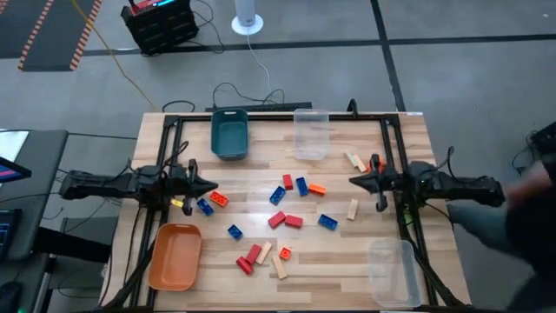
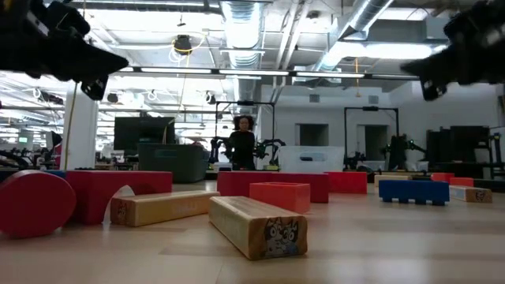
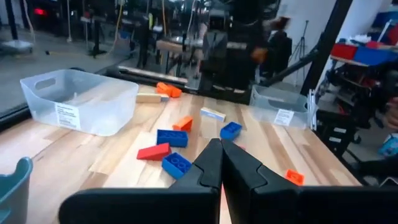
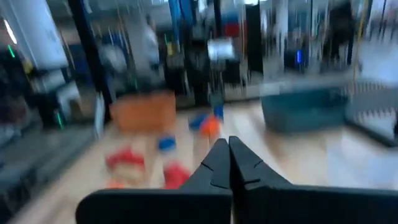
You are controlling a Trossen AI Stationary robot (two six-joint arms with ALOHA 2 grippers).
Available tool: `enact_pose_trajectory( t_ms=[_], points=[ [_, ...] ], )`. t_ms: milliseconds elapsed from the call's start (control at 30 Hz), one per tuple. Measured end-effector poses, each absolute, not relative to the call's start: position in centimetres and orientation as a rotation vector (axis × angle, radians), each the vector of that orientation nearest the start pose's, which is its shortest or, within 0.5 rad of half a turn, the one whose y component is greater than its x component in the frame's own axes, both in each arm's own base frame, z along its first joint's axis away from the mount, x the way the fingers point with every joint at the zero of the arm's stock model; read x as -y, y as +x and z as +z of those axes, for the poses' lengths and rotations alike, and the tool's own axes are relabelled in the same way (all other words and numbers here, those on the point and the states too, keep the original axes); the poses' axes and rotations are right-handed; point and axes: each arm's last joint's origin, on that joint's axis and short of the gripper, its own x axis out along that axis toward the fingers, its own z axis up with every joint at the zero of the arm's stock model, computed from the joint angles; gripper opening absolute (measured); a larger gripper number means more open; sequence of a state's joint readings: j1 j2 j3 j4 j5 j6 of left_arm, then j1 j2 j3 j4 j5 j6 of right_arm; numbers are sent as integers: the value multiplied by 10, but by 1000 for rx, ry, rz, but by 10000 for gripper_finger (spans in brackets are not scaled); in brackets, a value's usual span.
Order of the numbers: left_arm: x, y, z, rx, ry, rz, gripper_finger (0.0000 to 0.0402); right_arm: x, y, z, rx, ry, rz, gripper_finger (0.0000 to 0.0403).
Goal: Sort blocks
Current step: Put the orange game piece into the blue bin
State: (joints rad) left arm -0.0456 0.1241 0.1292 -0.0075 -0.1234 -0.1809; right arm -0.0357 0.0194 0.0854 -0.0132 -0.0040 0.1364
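Red, blue, orange and pale wooden blocks lie scattered flat over the middle of the table, among them a blue one point(image 1: 301, 185), a red one point(image 1: 294, 221) and a wooden one point(image 1: 279, 267). My left gripper point(image 1: 214, 185) hangs shut above the table's left side, pointing level toward the blocks; its shut fingers point(image 3: 220, 163) hold nothing. My right gripper point(image 1: 352, 181) hangs shut above the right side, pointing level toward the middle, its fingers point(image 4: 229, 157) closed on nothing. Both grippers stay clear of the blocks.
A teal bin point(image 1: 229, 132) and a clear bin point(image 1: 311, 132) stand at the far edge. An orange bin point(image 1: 175, 256) sits near left, another clear bin point(image 1: 393, 271) near right. A person's blurred arm point(image 1: 530, 200) shows beyond the table's right edge.
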Motion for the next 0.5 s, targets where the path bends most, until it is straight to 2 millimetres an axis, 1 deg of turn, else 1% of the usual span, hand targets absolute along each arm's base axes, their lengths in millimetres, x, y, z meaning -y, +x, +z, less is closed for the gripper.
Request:
enact_pose_trajectory(
  t_ms=[133, 300, 400, 500],
  points=[
    [1, 106, 212, -144, -213, 90, 0, 3, 94, 197, 188, 122, -20, 0],
    [2, 119, 228, -328, -208, 100, 0, 3, 99, 199, 213, 129, -17, 0],
    [4, 127, 231, -462, -197, 60, 0, 4, 103, 200, 220, 129, -19, 0],
    [5, 134, 231, -590, -188, 64, 6, 5, 106, 204, 257, 145, -54, 0]
  ],
)
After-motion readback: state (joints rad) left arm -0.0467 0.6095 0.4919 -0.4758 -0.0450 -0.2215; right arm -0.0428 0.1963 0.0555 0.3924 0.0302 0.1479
